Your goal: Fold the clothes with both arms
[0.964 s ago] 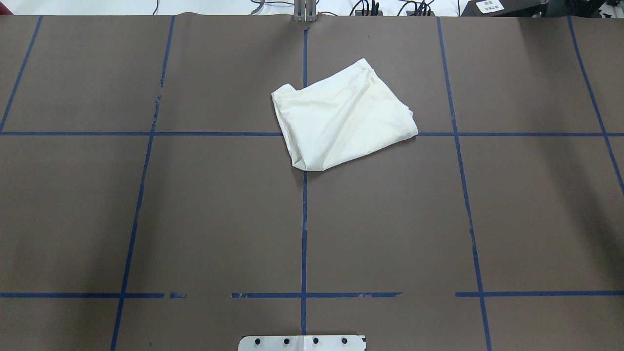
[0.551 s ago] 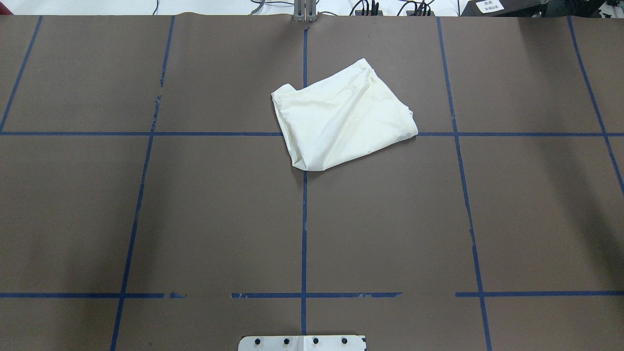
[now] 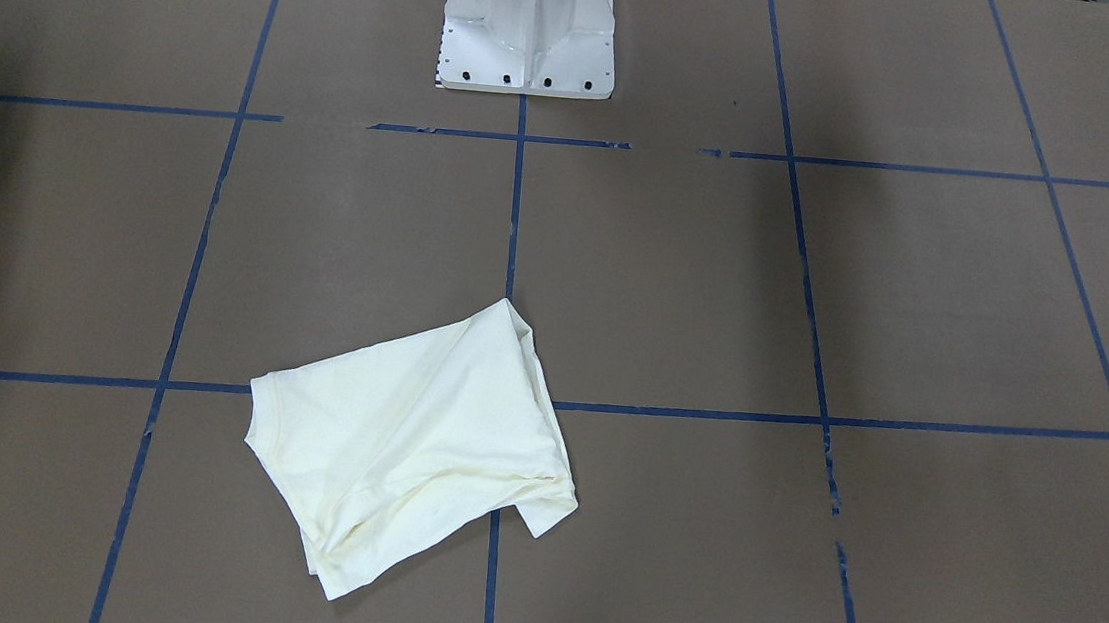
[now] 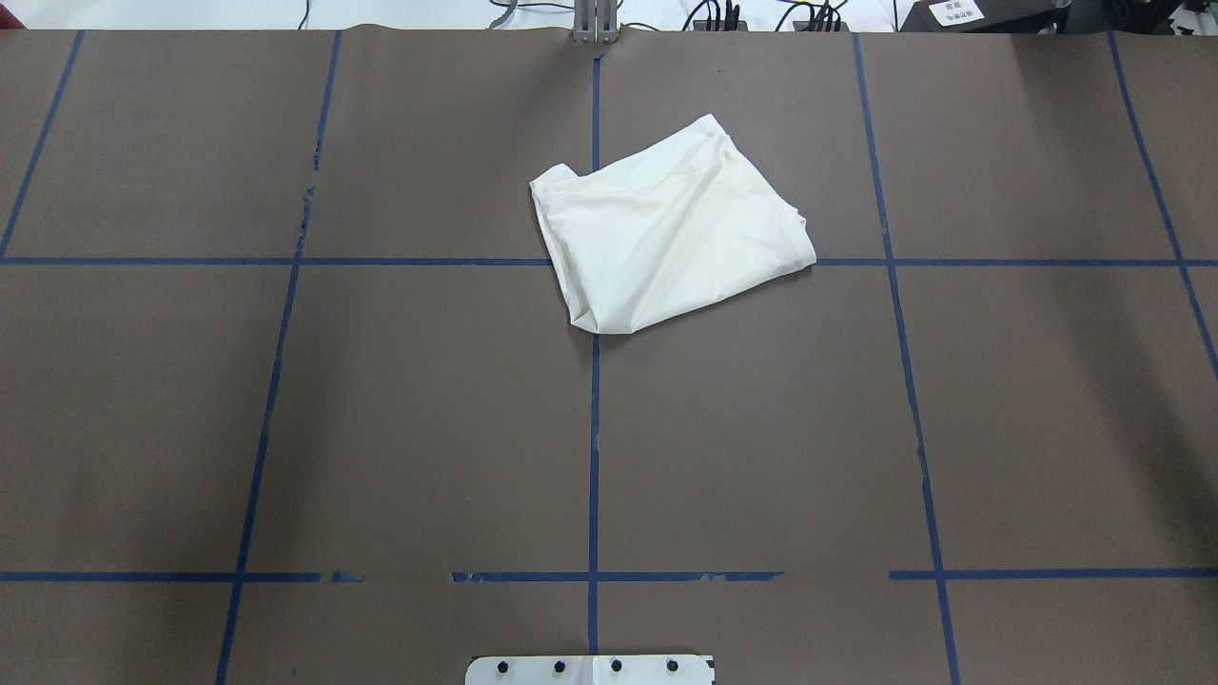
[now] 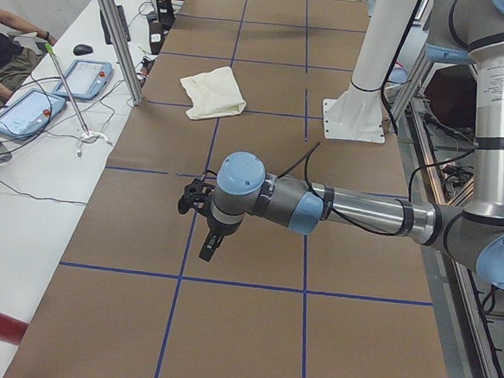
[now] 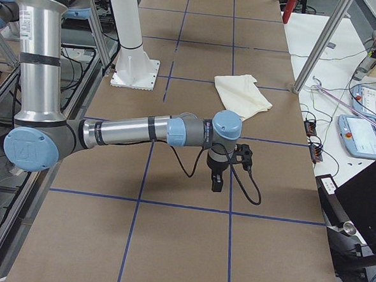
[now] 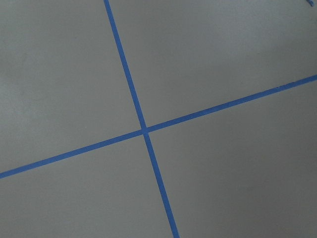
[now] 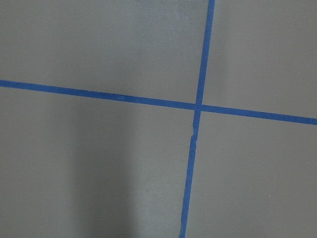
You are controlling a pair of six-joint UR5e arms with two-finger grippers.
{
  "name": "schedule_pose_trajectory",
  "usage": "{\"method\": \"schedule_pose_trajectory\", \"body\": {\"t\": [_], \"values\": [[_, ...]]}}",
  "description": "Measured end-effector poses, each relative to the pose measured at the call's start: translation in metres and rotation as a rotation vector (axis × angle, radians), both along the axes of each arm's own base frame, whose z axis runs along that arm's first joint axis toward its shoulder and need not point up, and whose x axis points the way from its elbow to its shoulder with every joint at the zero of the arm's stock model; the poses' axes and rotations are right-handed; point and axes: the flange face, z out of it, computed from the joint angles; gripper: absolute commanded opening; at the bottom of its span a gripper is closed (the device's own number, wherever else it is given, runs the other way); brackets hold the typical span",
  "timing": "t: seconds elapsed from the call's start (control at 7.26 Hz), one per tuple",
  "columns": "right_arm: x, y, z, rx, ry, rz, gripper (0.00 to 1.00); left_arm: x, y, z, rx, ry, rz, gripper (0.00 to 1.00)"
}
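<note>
Only one shirt [image 4: 671,228]; left arm [image 5: 363,212], right arm [image 6: 125,131] aloft.

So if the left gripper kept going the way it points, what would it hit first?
Probably the brown table, near a blue tape crossing: the left gripper points roughly straight down. The shirt lies far off.
</note>
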Motion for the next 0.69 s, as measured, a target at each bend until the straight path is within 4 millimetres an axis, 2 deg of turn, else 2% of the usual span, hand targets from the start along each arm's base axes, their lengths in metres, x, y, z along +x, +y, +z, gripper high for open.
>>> {"method": "schedule_pose_trajectory", "body": {"t": [0.69], "values": [[-0.0054, -0.0086, 0.0048, -0.012, -0.007, -0.006, 1.0, 0.0009, -0.0013, -0.007, 0.01, 0.012, 0.003, 1.0]]}}
